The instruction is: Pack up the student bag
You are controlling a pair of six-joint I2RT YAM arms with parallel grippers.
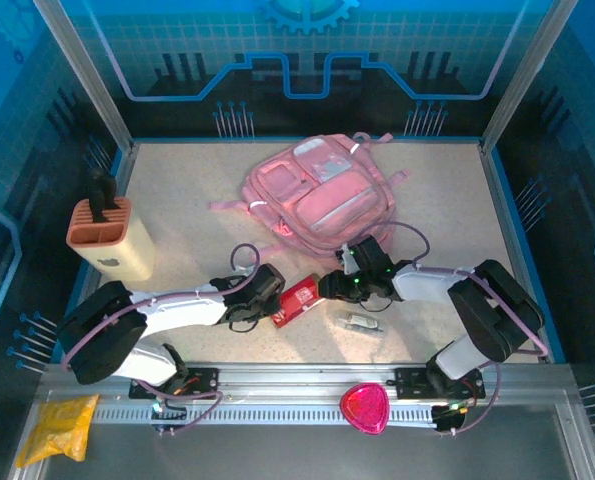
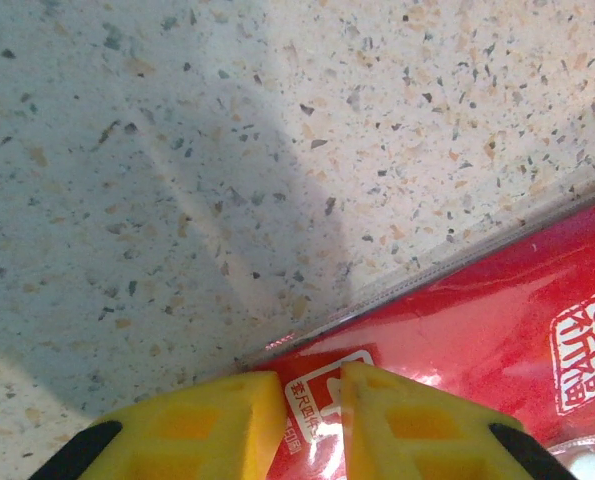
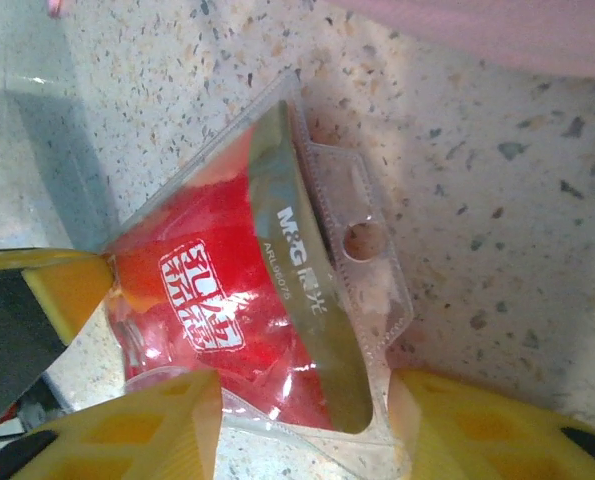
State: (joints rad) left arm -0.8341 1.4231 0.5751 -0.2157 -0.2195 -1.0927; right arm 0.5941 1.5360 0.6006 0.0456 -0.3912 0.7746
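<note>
The student bag (image 1: 317, 195) lies flat at the back middle of the table, pink, front pockets up. In front of it a red packet in a clear sleeve (image 1: 297, 299) lies between both grippers. My left gripper (image 1: 269, 296) is part open over the packet's near corner; in the left wrist view the yellow fingers (image 2: 227, 425) stand apart over the red packet (image 2: 457, 320) at the left gripper (image 2: 312, 390). My right gripper (image 3: 305, 390) stands open astride the other end of the packet (image 3: 207, 270), and its right finger (image 3: 477, 430) touches the clear hanger tab. The bag's pink edge (image 3: 497, 25) shows beyond.
A peach and cream holder (image 1: 112, 238) stands at the left. A small clear item (image 1: 362, 322) lies near the right gripper. A pink rounded thing (image 1: 364, 408) sits on the front rail, and a yellow pouch (image 1: 57, 425) lies at the near left corner.
</note>
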